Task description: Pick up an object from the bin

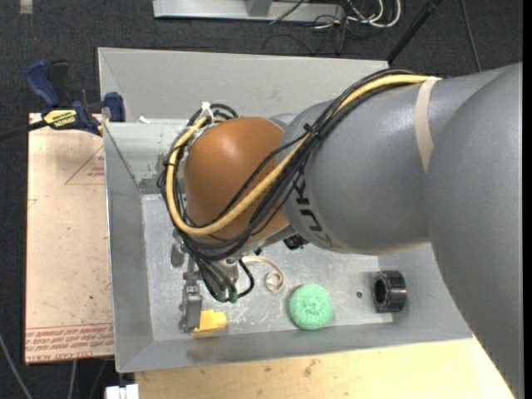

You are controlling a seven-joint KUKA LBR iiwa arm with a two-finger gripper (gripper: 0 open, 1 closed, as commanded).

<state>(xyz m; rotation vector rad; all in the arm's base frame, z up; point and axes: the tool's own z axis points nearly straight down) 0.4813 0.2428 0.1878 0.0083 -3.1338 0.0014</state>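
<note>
One hand (194,310), grip untellable, beside yellow block (210,322) in lower-left corner of bin (129,264)

On my monitor, a white ring (273,281) lay near the gripper (194,310), a green ball (311,307) beyond it, a black cylinder (389,291) farthest.

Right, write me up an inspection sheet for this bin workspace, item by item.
Surface: grey metal bin, floor scuffed.
Job's things: small yellow block in the view's lower left corner of the bin, right beside the gripper; contact cannot be told.
Clutter: green ball, black ring and white loop, lying apart along the lower side.
Grippers: gripper low at the lower left.
Cables: yellow and black cables loop round the orange wrist cover.
Surroundings: dark floor; loose wires beyond the far rim.
</note>
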